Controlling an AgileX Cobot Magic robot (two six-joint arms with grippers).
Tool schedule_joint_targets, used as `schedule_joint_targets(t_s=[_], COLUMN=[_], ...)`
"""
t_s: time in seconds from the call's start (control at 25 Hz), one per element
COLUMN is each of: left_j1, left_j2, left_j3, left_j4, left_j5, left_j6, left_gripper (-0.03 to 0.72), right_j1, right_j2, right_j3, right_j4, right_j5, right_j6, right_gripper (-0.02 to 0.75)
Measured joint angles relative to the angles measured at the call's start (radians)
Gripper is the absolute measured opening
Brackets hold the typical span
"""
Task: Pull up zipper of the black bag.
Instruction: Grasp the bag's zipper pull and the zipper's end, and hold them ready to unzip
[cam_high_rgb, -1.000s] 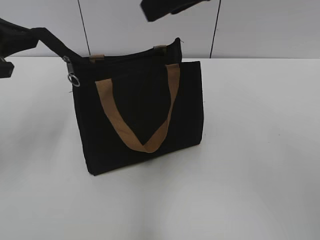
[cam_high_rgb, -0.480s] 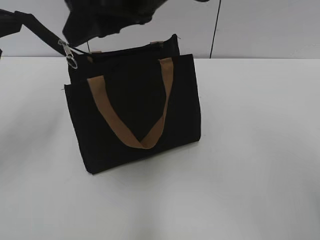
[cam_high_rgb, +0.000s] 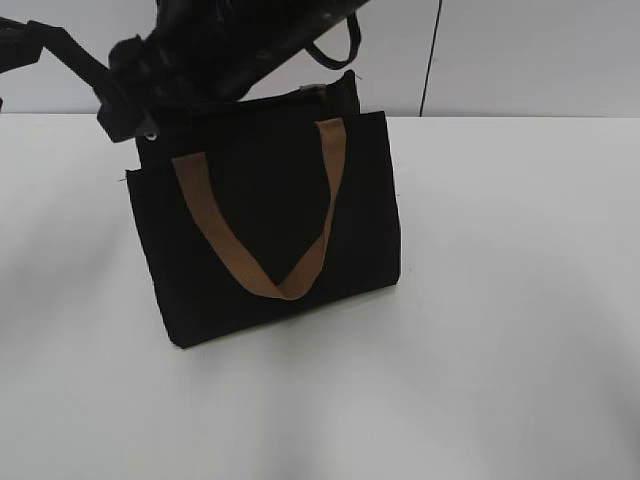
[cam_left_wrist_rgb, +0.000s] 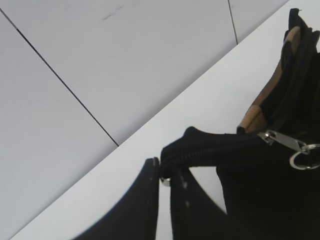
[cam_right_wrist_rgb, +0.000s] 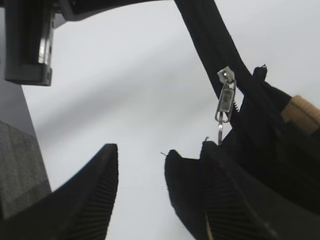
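Fabric of boxy black tote bag (cam_high_rgb: 270, 230) is soft, floppy; left gripper (cam_left_wrist_rgb: 162, 175) jaws clamp black zipper tail (cam_left_wrist_rgb: 210, 150); right gripper (cam_right_wrist_rgb: 140, 185) jaws wide; grab small silver ring pull (cam_right_wrist_rgb: 225, 102), upper left.

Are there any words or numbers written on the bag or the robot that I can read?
None: no words, numbers or logos can be read in any of the three views.
The boxy black fabric bag with tan strap handles shows plain cloth, no label.
The small silver metal zipper pull bears no readable marking.
The left gripper and right gripper show plain black fingers, no lettering.
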Motion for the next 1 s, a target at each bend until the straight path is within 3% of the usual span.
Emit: schedule_joint_targets(t_s=[0.16,0.56,0.84,1.0], left_j1=[0.0,0.0,0.0,0.0], left_j2=[0.0,0.0,0.0,0.0], left_j3=[0.0,0.0,0.0,0.0], left_j4=[0.0,0.0,0.0,0.0], left_j5=[0.0,0.0,0.001,0.001], left_j6=[-0.002,-0.003,-0.003,-0.003], left_gripper=[0.028,0.028,0.028,0.028], right_j1=[0.0,0.0,0.0,0.0], right_j2=[0.034,0.085,0.106,0.108], right_j3=[0.0,0.0,0.0,0.0], right_j4=[-0.011,-0.022,-0.022,-0.022], right_j5=[-0.032,-0.115,-0.133,-0.153], right_j6=[-0.139,-0.173,-0.173,-0.173], right_gripper=[0.396,0.39,0.253,0.227])
